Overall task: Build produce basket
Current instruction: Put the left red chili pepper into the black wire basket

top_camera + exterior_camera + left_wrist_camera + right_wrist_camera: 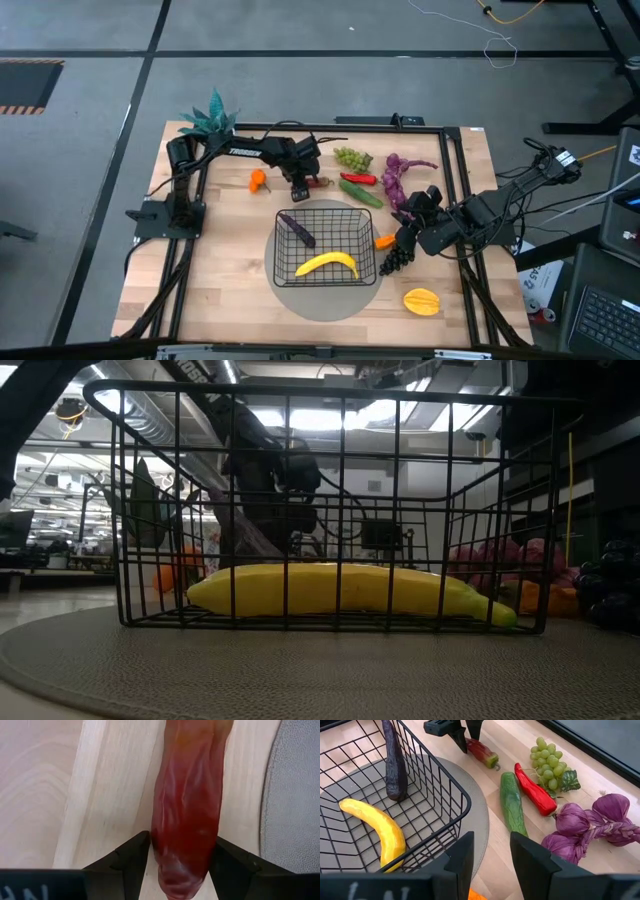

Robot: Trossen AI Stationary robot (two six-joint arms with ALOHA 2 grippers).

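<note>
Straddling a red-orange vegetable (187, 815), left end effector (461, 739) open, "TROSSEN" on its arm, right end effector (490, 857) open, empty.

Wooden table (220, 270): grey round mat (330, 300) under basket (325, 243); cucumber (512, 802), red pepper (534, 790), green grapes (549, 762) lie ahead of right gripper (490, 852).

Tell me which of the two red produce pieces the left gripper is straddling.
The small red piece with the green stem, lying beside the basket: left gripper has a finger on each side. The longer red pepper lies untouched between cucumber and green grapes.
</note>
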